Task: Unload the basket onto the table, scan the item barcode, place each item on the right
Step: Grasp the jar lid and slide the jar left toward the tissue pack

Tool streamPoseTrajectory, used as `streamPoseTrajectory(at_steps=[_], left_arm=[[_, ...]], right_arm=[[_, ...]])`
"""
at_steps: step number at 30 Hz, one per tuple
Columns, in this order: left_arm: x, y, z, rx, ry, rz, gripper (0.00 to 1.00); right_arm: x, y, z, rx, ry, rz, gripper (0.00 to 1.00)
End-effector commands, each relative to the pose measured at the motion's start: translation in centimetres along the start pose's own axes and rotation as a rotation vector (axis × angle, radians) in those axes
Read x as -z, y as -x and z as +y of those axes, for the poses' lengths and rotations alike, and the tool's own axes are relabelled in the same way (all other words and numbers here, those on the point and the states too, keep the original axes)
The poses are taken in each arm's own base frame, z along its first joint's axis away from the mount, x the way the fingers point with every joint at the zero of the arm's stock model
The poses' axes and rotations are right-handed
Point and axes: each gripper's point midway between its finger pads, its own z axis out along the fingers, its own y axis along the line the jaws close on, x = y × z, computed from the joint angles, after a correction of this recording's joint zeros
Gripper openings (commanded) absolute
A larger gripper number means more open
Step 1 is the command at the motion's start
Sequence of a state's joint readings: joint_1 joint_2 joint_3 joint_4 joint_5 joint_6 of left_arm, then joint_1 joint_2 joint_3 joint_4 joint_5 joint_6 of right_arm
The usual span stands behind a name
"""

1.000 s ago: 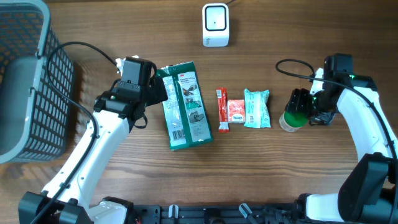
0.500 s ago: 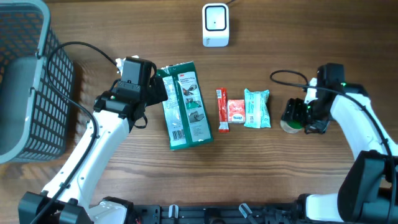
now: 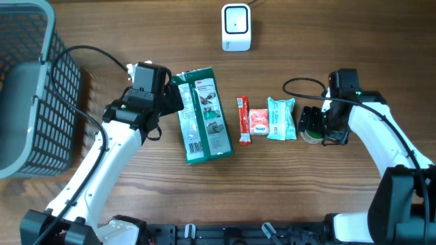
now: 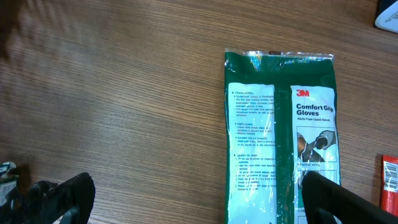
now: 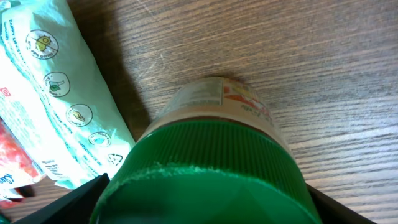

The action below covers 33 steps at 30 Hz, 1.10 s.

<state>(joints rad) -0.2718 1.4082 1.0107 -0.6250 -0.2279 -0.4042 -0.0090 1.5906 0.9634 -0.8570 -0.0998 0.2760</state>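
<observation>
Straddling jar [image 5: 224,112] with right gripper [image 5: 202,205]; clamped or loose, cannot tell. Left gripper [image 4: 196,196] wide, empty. Should close squarely on lid, then turn label toward scanner [image 3: 236,27].

**Clearances and obstructions, table [image 3: 306,197]**
Glove pack [image 3: 202,114], red sachet [image 3: 243,120], small red packet [image 3: 258,121], wipes pack [image 3: 281,118] and jar [image 5: 205,155] form a tight mid-table row. Bare wood separates this row from the scanner [image 3: 236,27]. A basket [image 3: 27,88] blocks the left.

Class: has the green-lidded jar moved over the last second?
Yes. The green-lidded jar has slid sideways toward the mint-green packet, which has stayed put in the overhead view.
</observation>
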Motion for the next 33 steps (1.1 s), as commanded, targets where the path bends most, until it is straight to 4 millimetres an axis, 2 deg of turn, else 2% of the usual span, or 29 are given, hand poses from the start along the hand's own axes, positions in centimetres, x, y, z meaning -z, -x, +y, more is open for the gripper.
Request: streamPoseTrajectory(at_steps=[1, 5, 10, 14, 15, 16, 18, 21, 25, 33], left_arm=[[0.0, 0.5, 0.3, -0.005, 0.014, -0.015, 1.00], [0.0, 0.5, 0.3, -0.005, 0.014, -0.015, 1.00], [0.0, 0.5, 0.3, -0.005, 0.014, -0.015, 1.00], [0.0, 0.5, 0.3, -0.005, 0.014, -0.015, 1.00], [0.0, 0.5, 0.3, -0.005, 0.014, -0.015, 1.00], [0.0, 0.5, 0.3, -0.005, 0.014, -0.015, 1.00], [0.0, 0.5, 0.3, -0.005, 0.014, -0.015, 1.00], [0.0, 0.5, 0.3, -0.005, 0.014, -0.015, 1.00], [0.0, 0.5, 0.3, -0.005, 0.014, -0.015, 1.00], [0.0, 0.5, 0.3, -0.005, 0.014, -0.015, 1.00]], right_arm=[[0.5, 1.1, -0.1, 0.099, -0.025, -0.025, 0.90], [0.9, 1.9, 0.2, 0.114, -0.018, -0.052, 0.91], [0.7, 1.2, -0.1, 0.124, -0.028, -0.026, 0.82], [0.7, 0.6, -0.3, 0.102, -0.035, -0.001, 0.80], [0.6, 0.5, -0.4, 0.083, -0.042, -0.001, 0.77], [0.6, 0.6, -1.0, -0.007, -0.072, -0.009, 0.66], [0.6, 0.6, -1.0, -0.081, -0.073, -0.013, 0.64], [0.6, 0.7, -0.8, -0.112, -0.065, -0.017, 0.64], [0.6, 1.6, -0.7, 0.051, -0.060, -0.048, 0.75], [0.7, 2.8, -0.5, 0.101, -0.060, -0.099, 0.79]])
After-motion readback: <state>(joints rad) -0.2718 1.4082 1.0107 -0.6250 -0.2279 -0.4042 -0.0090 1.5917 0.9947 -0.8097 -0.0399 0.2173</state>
